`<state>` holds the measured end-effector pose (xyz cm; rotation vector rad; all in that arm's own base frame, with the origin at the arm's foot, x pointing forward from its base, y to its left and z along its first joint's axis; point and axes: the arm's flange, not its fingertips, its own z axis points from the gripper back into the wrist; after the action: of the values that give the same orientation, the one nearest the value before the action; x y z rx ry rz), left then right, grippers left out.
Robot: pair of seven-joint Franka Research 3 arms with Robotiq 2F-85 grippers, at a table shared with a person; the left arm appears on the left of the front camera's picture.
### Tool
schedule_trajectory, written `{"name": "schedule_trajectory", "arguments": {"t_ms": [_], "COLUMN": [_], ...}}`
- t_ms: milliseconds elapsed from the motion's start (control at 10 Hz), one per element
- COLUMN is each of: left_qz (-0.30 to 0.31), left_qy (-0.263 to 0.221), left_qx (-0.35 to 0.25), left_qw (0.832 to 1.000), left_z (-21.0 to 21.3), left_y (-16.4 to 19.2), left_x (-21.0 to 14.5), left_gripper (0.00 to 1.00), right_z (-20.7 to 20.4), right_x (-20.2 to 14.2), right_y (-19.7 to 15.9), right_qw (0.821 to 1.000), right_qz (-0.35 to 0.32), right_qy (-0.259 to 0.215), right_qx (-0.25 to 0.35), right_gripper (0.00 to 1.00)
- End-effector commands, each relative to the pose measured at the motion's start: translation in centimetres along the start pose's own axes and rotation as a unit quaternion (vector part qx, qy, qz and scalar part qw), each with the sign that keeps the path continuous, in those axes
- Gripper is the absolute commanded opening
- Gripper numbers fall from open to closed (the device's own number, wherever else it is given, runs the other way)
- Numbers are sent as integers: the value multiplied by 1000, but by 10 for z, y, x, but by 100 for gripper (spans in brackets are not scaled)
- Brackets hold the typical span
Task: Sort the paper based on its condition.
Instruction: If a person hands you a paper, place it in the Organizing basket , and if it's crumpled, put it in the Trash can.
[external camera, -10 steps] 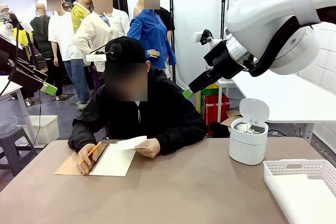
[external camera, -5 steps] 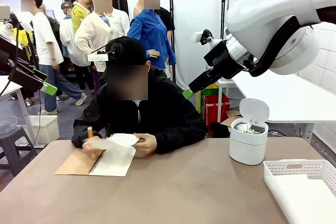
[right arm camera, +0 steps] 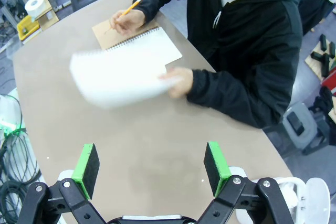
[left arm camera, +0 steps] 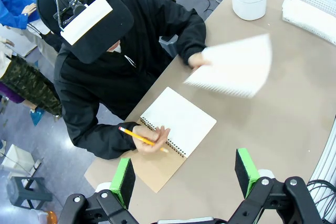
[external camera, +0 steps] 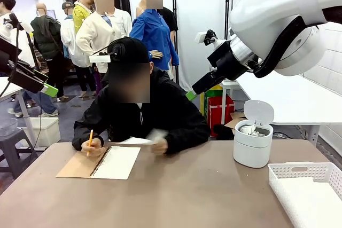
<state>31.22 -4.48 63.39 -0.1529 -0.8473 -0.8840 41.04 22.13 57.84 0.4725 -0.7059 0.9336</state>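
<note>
End effectors, two: left end effector (left arm camera: 185, 176) has its jaws spread wide with bare green pads and grips nothing, hanging high over the near side of the notebook. The right end effector (right arm camera: 151, 161) is likewise spread and empty, above bare surface.

Paper (left arm camera: 233, 66), one: a smooth flat sheet, motion-blurred, held clear of the surface (external camera: 187, 196) by one hand (left arm camera: 197, 61) of the person at its end. Its long axis runs from that hand toward the notebook side. It lies roughly level and shows nearly edge-on from the front, beside the notebook's far corner.

Notebook (left arm camera: 178, 121), one: open to a blank page, brown cover folded out, flat near the far edge on the robot's left, long axis across the surface's depth.

Pencil (left arm camera: 139, 137), one: in the person's other hand (left arm camera: 152, 139), which rests on the notebook's spiral edge.

Bin (external camera: 252, 145), one: white and round with its lid raised, at the far right; contents are white, kind not clear.

Basket (external camera: 307, 185), one: white and slotted, at the near right corner, cut by the picture edge.

Open room: broad bare surface from the notebook across to the bin and basket, and all along the near edge.
</note>
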Motion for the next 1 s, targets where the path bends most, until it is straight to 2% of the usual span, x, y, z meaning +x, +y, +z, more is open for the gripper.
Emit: {"name": "schedule_trajectory", "arguments": {"t_ms": [0,900], "left_qz": [3,3], "left_qy": [1,1], "left_qx": [5,5], "left_qw": [1000,1000], "left_z": [0,0], "left_y": [0,0], "left_x": [0,0], "left_gripper": [100,100], "right_z": [0,0], "right_x": [0,0], "right_y": [0,0], "right_qw": [1000,1000], "right_qz": [-3,-3], "right_qy": [-1,-1], "right_qx": [3,3], "right_gripper": [100,100]}}
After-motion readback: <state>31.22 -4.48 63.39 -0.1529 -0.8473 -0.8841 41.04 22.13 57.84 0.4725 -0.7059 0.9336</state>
